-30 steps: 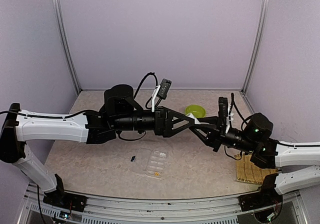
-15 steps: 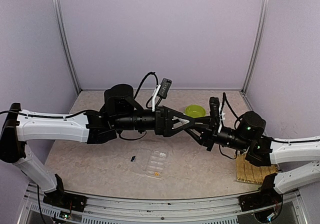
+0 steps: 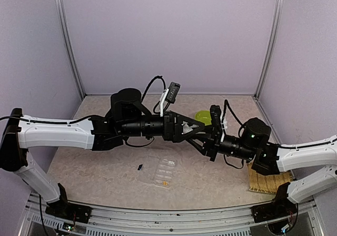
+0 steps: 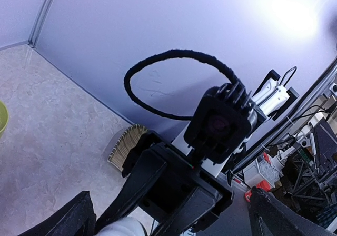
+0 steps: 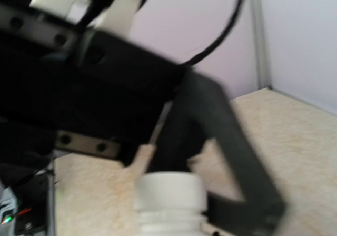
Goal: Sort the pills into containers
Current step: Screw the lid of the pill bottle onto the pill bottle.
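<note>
Top external, pill box [image 3: 161, 170] near table's [image 3: 105, 179] front edge

You'll find no legible txt, nos. or brand marks here; the white bottle [image 5: 169, 202] between the jaws of the right gripper [image 3: 199, 134] is blurred, possibly unlabelled.

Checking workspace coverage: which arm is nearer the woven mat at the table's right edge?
Right. The right arm hangs over the woven mat at its edge; the left arm reaches in from the far left, its pincer mid-table, well left of the mat.
</note>
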### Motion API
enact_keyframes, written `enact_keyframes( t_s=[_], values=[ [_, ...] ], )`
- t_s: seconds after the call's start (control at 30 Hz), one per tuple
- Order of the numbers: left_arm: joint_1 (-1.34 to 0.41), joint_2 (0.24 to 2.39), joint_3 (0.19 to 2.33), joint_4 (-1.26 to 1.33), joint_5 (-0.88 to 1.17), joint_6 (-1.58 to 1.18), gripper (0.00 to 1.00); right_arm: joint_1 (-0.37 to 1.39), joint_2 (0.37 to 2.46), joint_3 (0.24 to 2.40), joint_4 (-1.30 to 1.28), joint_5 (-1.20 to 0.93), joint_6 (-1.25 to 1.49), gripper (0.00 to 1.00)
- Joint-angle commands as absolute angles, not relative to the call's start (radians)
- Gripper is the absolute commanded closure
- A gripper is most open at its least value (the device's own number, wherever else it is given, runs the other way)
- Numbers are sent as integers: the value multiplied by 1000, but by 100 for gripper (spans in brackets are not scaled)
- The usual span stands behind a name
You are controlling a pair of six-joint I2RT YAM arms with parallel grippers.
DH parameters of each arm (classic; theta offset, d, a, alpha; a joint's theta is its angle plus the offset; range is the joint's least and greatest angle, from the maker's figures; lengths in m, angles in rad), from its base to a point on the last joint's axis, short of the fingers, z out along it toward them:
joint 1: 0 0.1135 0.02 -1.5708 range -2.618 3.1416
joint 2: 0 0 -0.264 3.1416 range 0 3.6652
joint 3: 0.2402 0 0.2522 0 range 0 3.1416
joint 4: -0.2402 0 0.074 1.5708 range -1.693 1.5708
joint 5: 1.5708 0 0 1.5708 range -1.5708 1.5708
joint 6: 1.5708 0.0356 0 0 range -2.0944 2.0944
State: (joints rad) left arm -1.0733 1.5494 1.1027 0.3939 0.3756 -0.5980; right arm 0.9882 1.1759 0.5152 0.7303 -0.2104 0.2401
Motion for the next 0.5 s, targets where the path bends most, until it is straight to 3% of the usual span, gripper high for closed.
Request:
enact_keyframes(
  t_s=[0.0,0.47],
  values=[
    [-1101,1553,1150,451,437,-592,1,1022,1224,550,724,-230,231,87],
    [-1092,1514,1116,417,370,-579,1,1036,1132,524,714,-197,201,87]
  ],
)
